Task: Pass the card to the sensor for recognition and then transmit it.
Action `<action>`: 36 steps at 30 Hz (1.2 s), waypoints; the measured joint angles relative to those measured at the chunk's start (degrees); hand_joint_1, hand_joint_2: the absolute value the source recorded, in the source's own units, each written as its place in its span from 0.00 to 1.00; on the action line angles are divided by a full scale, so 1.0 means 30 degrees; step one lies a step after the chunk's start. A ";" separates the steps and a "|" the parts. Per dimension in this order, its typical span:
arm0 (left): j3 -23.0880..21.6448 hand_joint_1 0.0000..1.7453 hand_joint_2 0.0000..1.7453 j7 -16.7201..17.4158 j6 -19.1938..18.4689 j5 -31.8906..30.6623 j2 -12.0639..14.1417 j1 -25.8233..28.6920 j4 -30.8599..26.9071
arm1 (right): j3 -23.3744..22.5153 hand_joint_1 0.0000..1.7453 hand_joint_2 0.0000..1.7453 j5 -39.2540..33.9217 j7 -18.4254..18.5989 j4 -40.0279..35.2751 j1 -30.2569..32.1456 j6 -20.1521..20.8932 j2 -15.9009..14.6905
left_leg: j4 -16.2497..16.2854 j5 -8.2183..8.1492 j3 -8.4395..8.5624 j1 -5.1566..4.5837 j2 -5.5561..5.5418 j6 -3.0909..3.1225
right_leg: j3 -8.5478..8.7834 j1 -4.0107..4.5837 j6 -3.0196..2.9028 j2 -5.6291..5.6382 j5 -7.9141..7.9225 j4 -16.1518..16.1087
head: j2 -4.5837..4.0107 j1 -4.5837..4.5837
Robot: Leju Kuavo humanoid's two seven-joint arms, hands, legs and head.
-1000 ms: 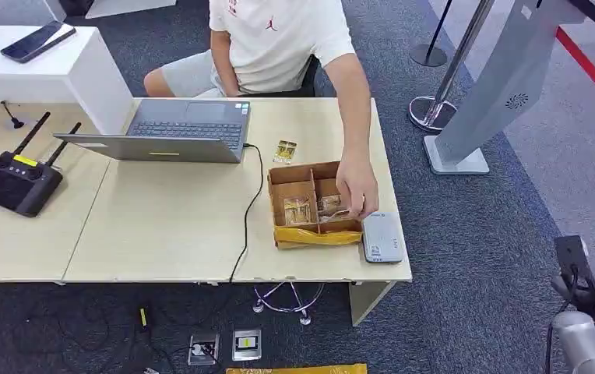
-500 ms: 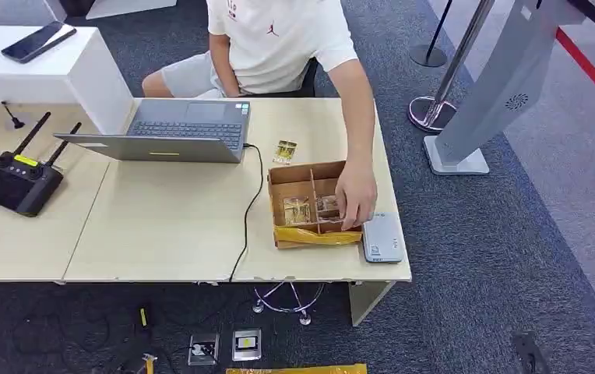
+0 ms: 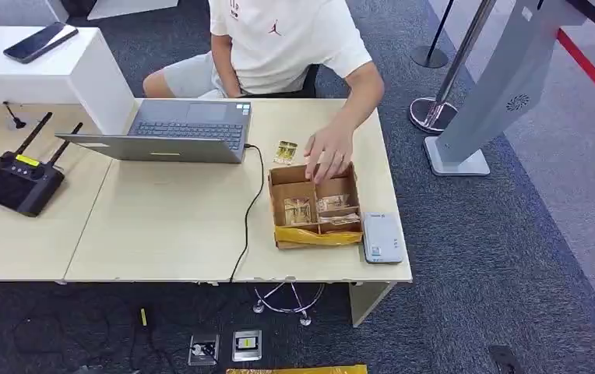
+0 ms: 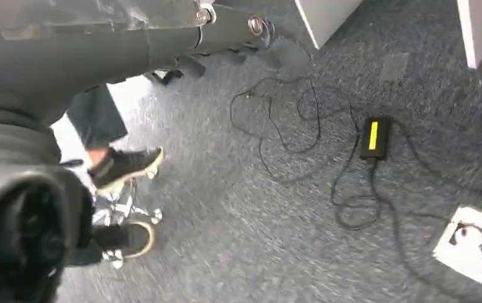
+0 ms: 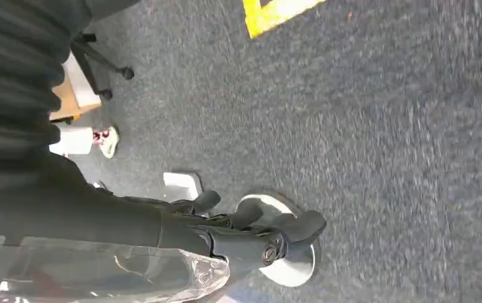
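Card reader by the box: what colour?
The card reader is light grey, almost silver, with small blue marks. The head view shows it best, beside the box near the table's front edge.

The person's hand [image 3: 328, 150] hides part of the box's [image 3: 310, 204] rim.

Pale desks [image 3: 162, 226] on grey carpet [image 3: 473, 257]

Cardboard box [image 3: 314, 204] matt; wood-look table [image 3: 162, 226]; rough carpet [image 3: 473, 234].
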 joint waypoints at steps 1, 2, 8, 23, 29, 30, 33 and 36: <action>-0.0131 0.00 0.00 0.0114 -0.0022 -0.0022 0.0058 0.0052 0.0014 | -0.0029 0.00 1.00 -0.0094 0.0000 0.0007 0.0002 0.0050 0.0065 | 0.0000 0.0000 0.0000 0.0000 0.0002 0.0000 | -0.0001 0.0000 0.0000 0.0006 0.0000 0.0000 | 0.0000 0.0007; -0.0226 0.00 0.00 0.0248 -0.0022 -0.0036 0.0102 0.0105 0.0029 | -0.0058 0.00 1.00 -0.0146 0.0000 0.0015 0.0006 0.0102 0.0087 | 0.0000 -0.0001 0.0002 -0.0002 0.0006 0.0000 | -0.0002 -0.0003 0.0001 0.0012 0.0001 0.0000 | 0.0000 0.0007; -0.0845 0.00 0.00 0.0990 0.0227 -0.0306 0.0247 0.0422 0.0102 | -0.0328 0.00 1.00 -0.0320 0.0000 0.0088 0.0006 0.0357 0.0182 | 0.0002 -0.0003 0.0003 -0.0019 0.0006 0.0002 | 0.0001 -0.0021 0.0001 0.0013 0.0001 -0.0002 | 0.0000 0.0000; -0.1355 0.00 0.00 0.0554 0.0663 -0.0400 0.0291 0.1374 0.0204 | -0.0466 0.00 1.00 -0.0101 -0.0029 0.0146 0.0032 0.0984 0.0291 | 0.0001 -0.0013 0.0008 -0.0014 0.0010 -0.0005 | -0.0003 -0.0016 0.0000 0.0016 -0.0003 -0.0003 | 0.0000 0.0000; -0.1610 0.00 1.00 0.0633 -0.2648 0.0803 0.0036 0.1467 0.0291 | -0.0459 0.00 1.00 0.0452 -0.0117 0.0153 0.0033 0.1596 0.0641 | 0.0001 -0.0013 0.0010 -0.0015 0.0009 -0.0005 | 0.0001 -0.0017 0.0000 0.0016 -0.0003 -0.0003 | 0.0000 0.0000; -0.1610 0.00 1.00 0.0641 -0.3340 0.1049 0.0021 0.1488 0.0291 | -0.0459 0.00 1.00 0.0496 -0.0182 0.0160 0.0031 0.1639 0.0685 | 0.0001 -0.0013 0.0008 -0.0015 0.0009 -0.0005 | 0.0000 -0.0017 0.0000 0.0016 -0.0003 -0.0003 | 0.0000 0.0000; -0.1595 0.00 0.00 0.0641 -0.4146 0.1472 -0.0008 0.1523 0.0342 | -0.0459 0.00 1.00 0.0715 -0.0343 0.0160 -0.0022 0.1726 0.0728 | 0.0001 -0.0013 0.0004 -0.0015 0.0008 -0.0005 | 0.0001 -0.0016 0.0000 0.0006 -0.0003 -0.0003 | 0.0000 0.0000; -0.1588 0.00 0.00 0.0648 -0.4167 0.1552 0.0051 0.1520 0.0372 | -0.0459 0.00 1.00 0.0787 -0.0350 0.0160 -0.0135 0.1748 0.0838 | 0.0001 -0.0013 0.0013 -0.0014 0.0007 -0.0005 | 0.0002 -0.0015 0.0000 0.0011 -0.0003 -0.0003 | 0.0000 0.0007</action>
